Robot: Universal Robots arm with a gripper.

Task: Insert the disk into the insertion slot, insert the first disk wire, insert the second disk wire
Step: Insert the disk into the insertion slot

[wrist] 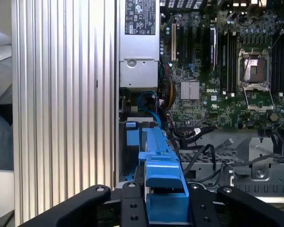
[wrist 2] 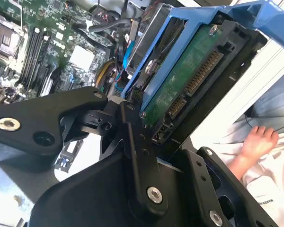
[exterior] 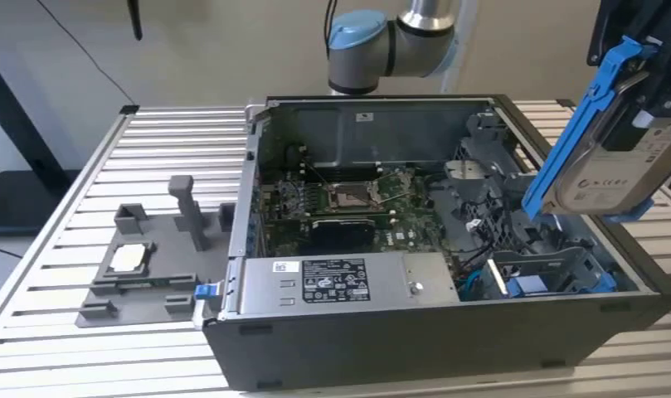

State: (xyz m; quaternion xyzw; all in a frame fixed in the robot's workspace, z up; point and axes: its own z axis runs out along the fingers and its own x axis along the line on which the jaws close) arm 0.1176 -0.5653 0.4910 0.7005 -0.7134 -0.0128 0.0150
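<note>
1. So far none of the three steps is finished, judging by how things lie: the disk [exterior: 612, 162], in its blue carrier, hangs in the air above the open computer case [exterior: 424, 348], well clear of the insertion slot [exterior: 566, 264] at the case's near corner on the exterior view's right.
2. The gripper [wrist: 165, 203] has its fingers [wrist 2: 132, 127] clamped on the disk, one on each side of the blue carrier, as both wrist views show.
3. The slot looks unfilled, its blue tabs exposed. Loose black cables [wrist: 203, 156] lie in the case beside it, so both wire insertions appear to be not yet done.
4. In the exterior view the disk's long axis stands steeply, near upright, with its upper end leaning toward the exterior view's right and its lower end toward the case interior.
5. Its labelled face shows in the exterior view; its green circuit-board face shows in the second wrist view.
6. The case sits on a slatted metal counter [exterior: 92, 348].
</note>
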